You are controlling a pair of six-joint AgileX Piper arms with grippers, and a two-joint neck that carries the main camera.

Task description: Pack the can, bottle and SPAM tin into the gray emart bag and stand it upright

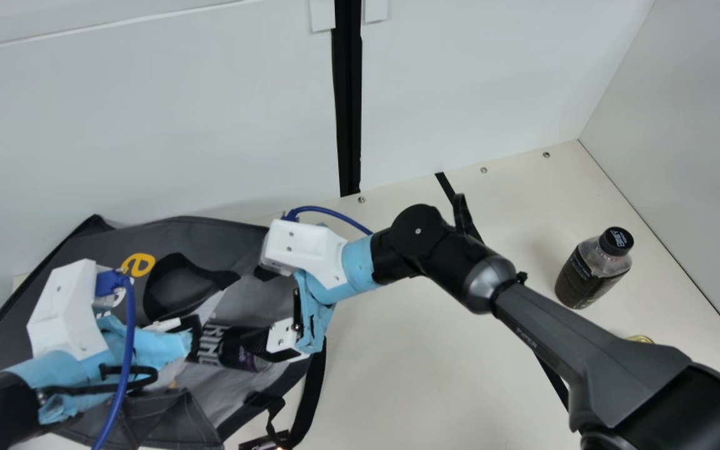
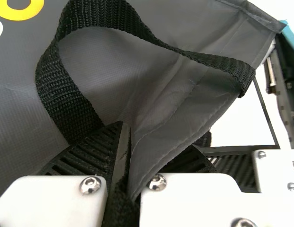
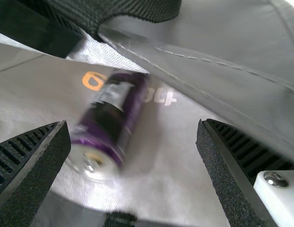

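The gray emart bag [image 1: 229, 234] lies at the left in the main view. My left gripper [image 1: 192, 337] is at its mouth; in the left wrist view, my left gripper [image 2: 125, 175] is shut on the bag's edge and strap [image 2: 73, 99]. The dark purple can [image 1: 244, 351] lies on its side within the bag's opening. My right gripper [image 1: 252, 307] stands open over it; in the right wrist view, the can [image 3: 111, 116] lies beyond my right gripper [image 3: 132, 130], between its spread fingers. The bottle [image 1: 592, 269] stands upright at the right. A tin's gold rim [image 1: 640, 339] shows behind the right arm.
A white wall [image 1: 179, 125] runs behind the table, and another [image 1: 691, 156] borders it at the right. My right arm stretches across the table [image 1: 422, 375] between bag and bottle. A black strap [image 1: 315, 387] hangs from the bag's near right side.
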